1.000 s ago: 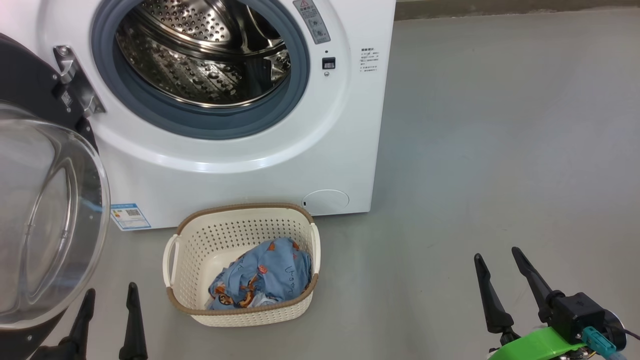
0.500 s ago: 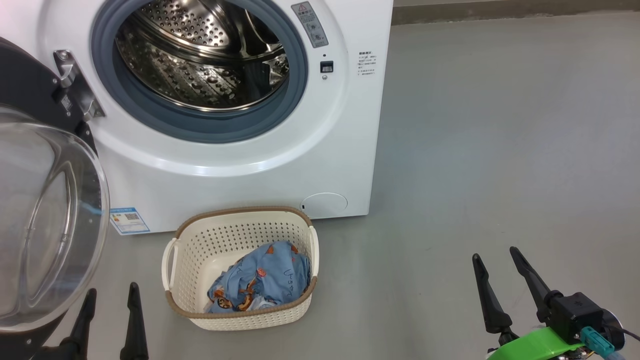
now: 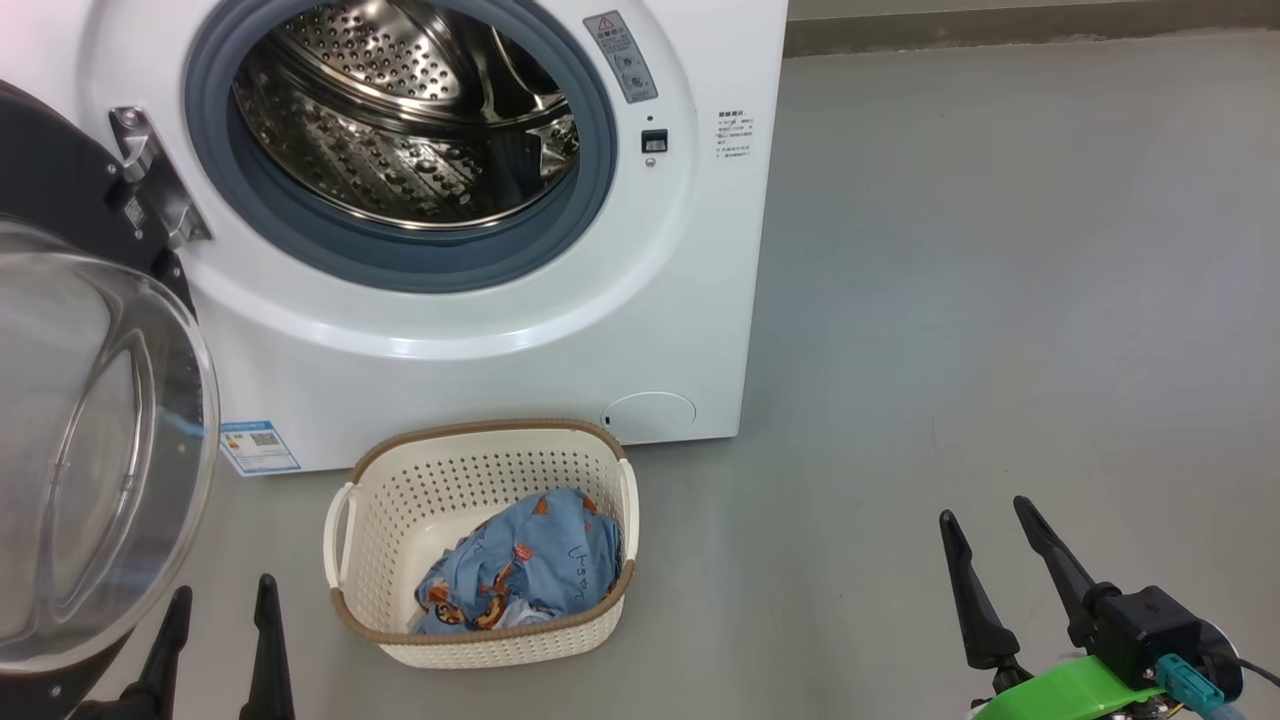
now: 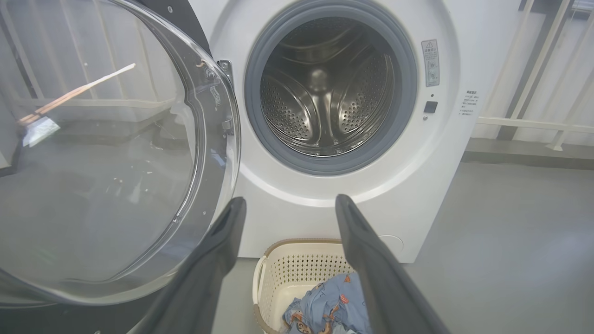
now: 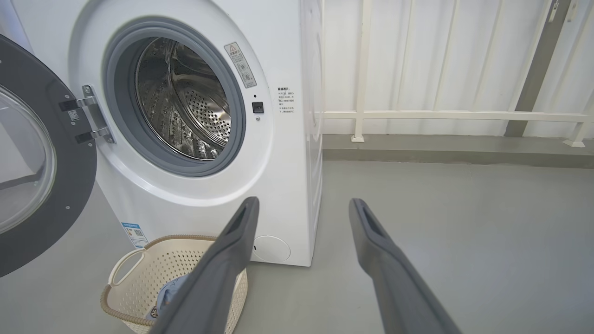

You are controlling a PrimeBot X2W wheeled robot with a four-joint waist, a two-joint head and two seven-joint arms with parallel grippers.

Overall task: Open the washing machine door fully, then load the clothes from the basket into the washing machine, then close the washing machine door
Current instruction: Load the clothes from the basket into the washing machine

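**lintTrap:** ok so where's everything sitting right now?

**spin_cycle:** the washing machine door (image 3: 90,440) is swung wide open on the robot's left. It hangs off its metal hinge (image 3: 150,185) with the clear glass bowl bulging out toward the camera. You can see right into the washing machine (image 3: 480,340), with the perforated steel drum (image 3: 410,120) and the grey gasket (image 3: 400,262) ringing the opening.

**lintTrap:** and the clothes?

**spin_cycle:** the clothes (image 3: 530,565) are in the basket (image 3: 490,428), a blue bundle with orange prints bunched toward its right side in the head view. The basket sits on the grey floor (image 3: 950,300) right in front of the machine, below the opening. The blue label (image 3: 260,447) is off to its left and the round white flap (image 3: 650,415) is just behind its right corner.

**lintTrap:** grippers?

**spin_cycle:** both are spread wide with nothing between the fingers. The left gripper (image 3: 222,588) is low at the bottom left of the head view, just beside the door's lower edge and left of the basket, not touching it. The right gripper (image 3: 984,508) is way off to the right above bare floor, well apart from the basket and the machine. In the left wrist view its fingers point at the machine front, with the basket below them.
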